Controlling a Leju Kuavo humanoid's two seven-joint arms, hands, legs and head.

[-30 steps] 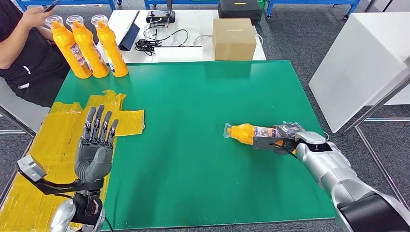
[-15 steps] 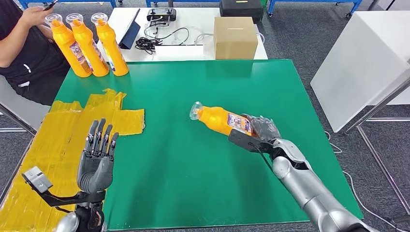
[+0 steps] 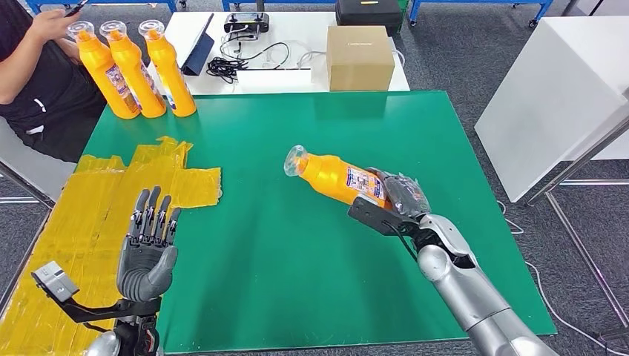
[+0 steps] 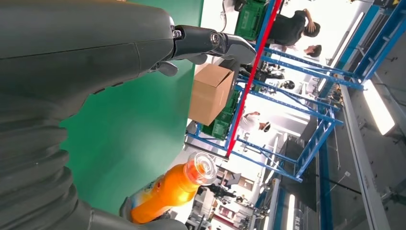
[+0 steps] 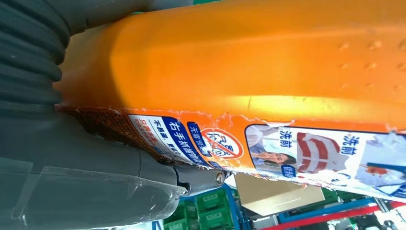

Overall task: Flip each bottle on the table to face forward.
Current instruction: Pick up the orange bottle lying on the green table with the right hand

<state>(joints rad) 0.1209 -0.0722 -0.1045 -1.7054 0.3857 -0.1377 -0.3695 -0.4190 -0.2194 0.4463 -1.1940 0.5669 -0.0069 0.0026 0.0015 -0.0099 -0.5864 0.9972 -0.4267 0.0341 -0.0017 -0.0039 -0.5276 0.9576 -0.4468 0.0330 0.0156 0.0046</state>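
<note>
While gripped low on its body by the right hand (image 3: 397,199), orange bottle (image 3: 337,178): held tilted above the green worktop (image 3: 297,245), cap end toward the three upright bottles (image 3: 133,67). Rigid, smooth plastic, probably slippery; grasp the labelled midsection. Left hand (image 3: 148,237) spread, empty

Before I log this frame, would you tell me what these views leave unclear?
- Held bottle: its base is hidden by the right hand in the head view; the right wrist view crops it to body and torn label.
- Three standing bottles: their labels are too small to read in the head view.
- Left hand: its back faces away from the head camera.
- Person: cut off by the picture's edge.
</note>
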